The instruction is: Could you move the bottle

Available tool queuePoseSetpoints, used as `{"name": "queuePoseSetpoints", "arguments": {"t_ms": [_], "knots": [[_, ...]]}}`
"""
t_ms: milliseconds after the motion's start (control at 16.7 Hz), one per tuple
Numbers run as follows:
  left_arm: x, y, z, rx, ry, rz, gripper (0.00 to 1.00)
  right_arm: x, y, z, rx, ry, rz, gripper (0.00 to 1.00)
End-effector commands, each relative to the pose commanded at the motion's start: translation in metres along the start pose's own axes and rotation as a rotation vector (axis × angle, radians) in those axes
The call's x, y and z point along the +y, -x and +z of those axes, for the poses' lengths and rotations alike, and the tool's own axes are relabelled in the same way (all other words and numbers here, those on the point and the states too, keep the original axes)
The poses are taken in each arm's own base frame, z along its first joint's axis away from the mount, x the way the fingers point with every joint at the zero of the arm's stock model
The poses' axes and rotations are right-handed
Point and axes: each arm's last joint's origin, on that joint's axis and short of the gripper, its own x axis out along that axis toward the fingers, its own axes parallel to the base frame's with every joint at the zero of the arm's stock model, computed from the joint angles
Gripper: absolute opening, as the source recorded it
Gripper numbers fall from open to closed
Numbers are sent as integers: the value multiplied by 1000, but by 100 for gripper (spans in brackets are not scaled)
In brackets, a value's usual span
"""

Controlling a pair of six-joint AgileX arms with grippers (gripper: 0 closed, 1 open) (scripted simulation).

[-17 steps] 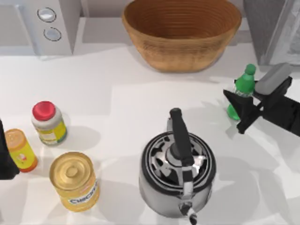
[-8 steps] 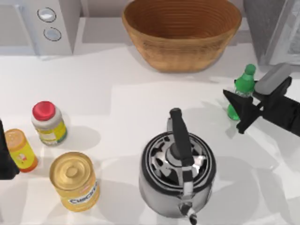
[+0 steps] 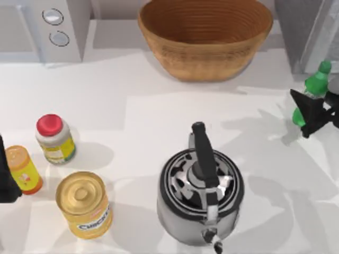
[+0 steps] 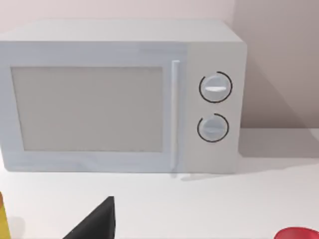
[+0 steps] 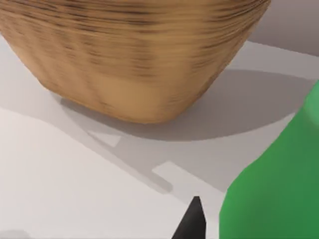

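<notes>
The bottle (image 3: 317,83) is slim and green with a green cap. It tilts at the table's far right edge, and its base hangs over its own shadow. My right gripper (image 3: 310,106) is shut on the bottle's body, with one black finger (image 3: 303,107) showing on the bottle's left side. The right wrist view has the bottle (image 5: 279,184) close up beside a black fingertip (image 5: 192,224). My left gripper (image 3: 5,177) rests parked at the table's left edge.
A woven basket (image 3: 205,37) stands at the back centre and a steel kettle (image 3: 201,190) at the front centre. A microwave (image 3: 47,26) sits back left. On the left stand a red-capped jar (image 3: 54,138), an orange bottle (image 3: 22,169) and a yellow can (image 3: 85,203).
My right gripper has moved right and toward the back with the bottle in it, from beside the kettle area to the table's right edge. The left arm has stayed still.
</notes>
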Motion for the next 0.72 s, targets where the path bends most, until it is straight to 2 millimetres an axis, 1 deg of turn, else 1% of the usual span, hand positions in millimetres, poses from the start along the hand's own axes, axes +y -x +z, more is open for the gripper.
{"name": "queuePoseSetpoints", "arguments": {"t_ms": [180,300,360,480,540,600,720], "knots": [[0,0,0,0,0,0,100,-42,51,2,1,-42,-204,0],[0,0,0,0,0,0,100,-62,88,1,-1,-73,-338,0],[0,0,0,0,0,0,100,-69,105,-1,-3,-87,-395,0],[0,0,0,0,0,0,100,-78,133,-2,-10,-101,-488,0],[0,0,0,0,0,0,100,-80,144,-3,-13,-103,-524,0],[0,0,0,0,0,0,100,-81,153,-3,-16,-103,-552,0],[0,0,0,0,0,0,100,-83,164,-4,-18,-104,-589,0]]}}
